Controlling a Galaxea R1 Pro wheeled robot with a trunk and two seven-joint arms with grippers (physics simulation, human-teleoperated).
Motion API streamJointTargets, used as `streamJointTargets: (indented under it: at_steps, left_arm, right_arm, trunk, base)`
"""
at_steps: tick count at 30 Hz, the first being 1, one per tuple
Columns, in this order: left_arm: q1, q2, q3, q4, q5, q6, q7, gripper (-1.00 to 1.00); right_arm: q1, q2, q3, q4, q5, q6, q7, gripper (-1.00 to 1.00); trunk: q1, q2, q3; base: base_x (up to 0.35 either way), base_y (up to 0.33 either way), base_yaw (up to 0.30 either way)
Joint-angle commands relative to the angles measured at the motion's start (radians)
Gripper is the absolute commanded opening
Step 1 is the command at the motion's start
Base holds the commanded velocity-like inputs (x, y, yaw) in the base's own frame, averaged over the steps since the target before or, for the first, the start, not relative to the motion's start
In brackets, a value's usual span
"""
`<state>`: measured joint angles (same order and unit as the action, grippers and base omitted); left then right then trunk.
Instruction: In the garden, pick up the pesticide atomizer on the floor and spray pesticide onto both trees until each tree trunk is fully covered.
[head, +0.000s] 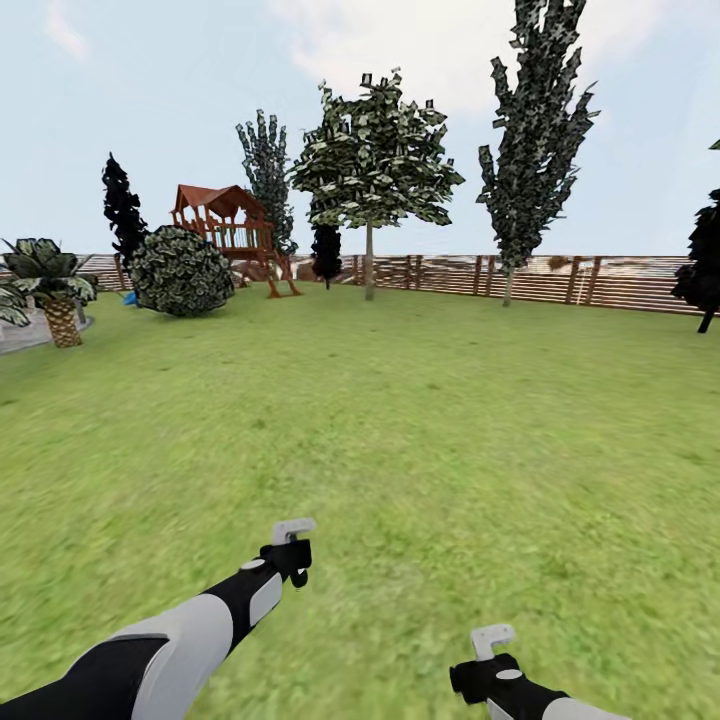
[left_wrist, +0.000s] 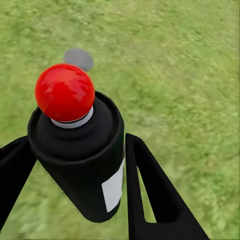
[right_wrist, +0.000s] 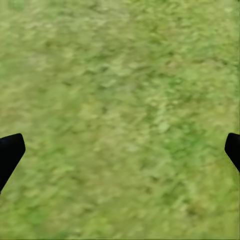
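The left hand (left_wrist: 75, 175) grips the pesticide atomizer (left_wrist: 80, 155) between its fingers, red tip forward, the right hand (right_wrist: 120, 150) spread wide and empty, with the nearest broadleaf tree (head: 372, 160) far ahead across the lawn (head: 400, 420).

In the left wrist view, the body of the pesticide atomizer (left_wrist: 80, 150) sits between the black fingers (left_wrist: 160, 195) of the left gripper (left_wrist: 75, 200), and most of its white label is turned out of sight. In the right wrist view, the fingertips (right_wrist: 9, 152) of the right gripper (right_wrist: 120, 152) are cut off by both side edges, and the lawn (right_wrist: 120, 100) is rendered blurred. In the head view, the palm-like plant (head: 45, 290) at far left and a dark conifer (head: 703, 255) at far right are cropped by the edges.
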<state>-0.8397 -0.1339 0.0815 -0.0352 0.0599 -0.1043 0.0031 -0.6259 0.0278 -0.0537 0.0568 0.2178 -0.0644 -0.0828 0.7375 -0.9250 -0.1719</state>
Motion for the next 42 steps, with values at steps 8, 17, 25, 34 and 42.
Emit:
streamJointTargets:
  at_steps: [8,17,25,34,42]
  left_arm:
    - [0.000,-0.001,0.000,0.000,0.000,0.000,0.000,-1.00]
    - [0.000,-0.001,0.000,0.000,0.000,0.000,0.000,-1.00]
    - [0.000,-0.001,0.000,0.000,0.000,0.000,0.000,-1.00]
    - [0.000,-0.001,0.000,0.000,0.000,0.000,0.000,-1.00]
    - [0.000,-0.001,0.000,0.000,0.000,0.000,0.000,-1.00]
  right_arm:
    - [0.000,0.000,0.000,0.000,0.000,0.000,0.000,1.00]
    - [0.000,0.000,0.000,0.000,0.000,0.000,0.000,1.00]
    - [0.000,0.000,0.000,0.000,0.000,0.000,0.000,1.00]
    - [0.000,0.000,0.000,0.000,0.000,0.000,0.000,1.00]
    - [0.000,0.000,0.000,0.000,0.000,0.000,0.000,1.00]
  trunk:
    - [0.000,0.000,0.000]
    - [0.000,0.000,0.000]
    - [0.000,0.000,0.000]
    - [0.000,0.000,0.000]
    - [0.000,0.000,0.000]
  base:
    - [0.350,0.000,0.000]
    - [0.350,0.000,0.000]
    - [0.350,0.000,0.000]
    - [0.350,0.000,0.000]
    - [0.350,0.000,0.000]
